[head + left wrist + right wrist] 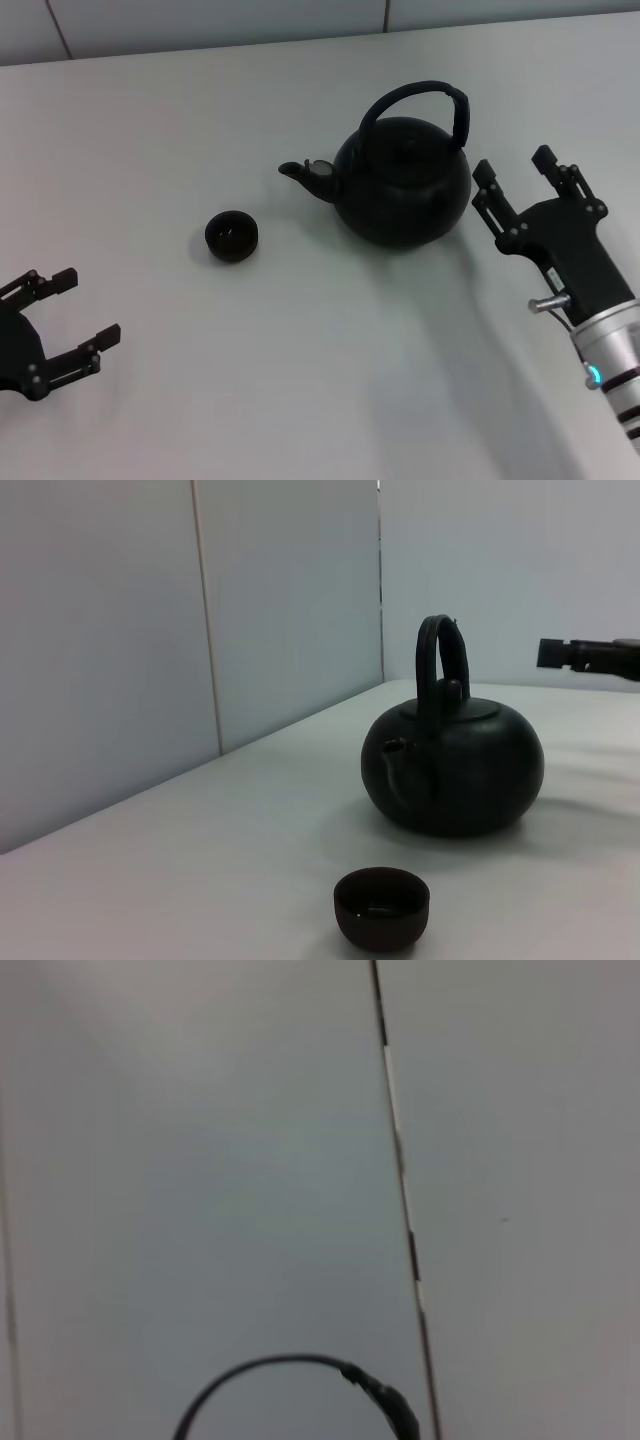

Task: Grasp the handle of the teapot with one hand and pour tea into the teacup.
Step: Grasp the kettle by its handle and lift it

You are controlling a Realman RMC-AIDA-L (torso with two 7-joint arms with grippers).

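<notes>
The matte-black teapot (403, 183) stands upright on the white table, its short spout pointing left toward the teacup. Its arched handle (440, 97) rises over the top, thicker on the right side. The small black teacup (232, 236) sits left of the spout, apart from it. My right gripper (514, 165) is open, just right of the teapot at handle height, touching nothing. My left gripper (72, 312) is open and empty at the lower left. The left wrist view shows the teapot (455, 760), the handle (440, 650) and the teacup (381, 908). The right wrist view shows only the handle's arc (300, 1385).
The white table (300, 380) runs back to a pale panelled wall (200, 25). The right gripper's fingertip (590, 655) shows far off in the left wrist view, beyond the teapot.
</notes>
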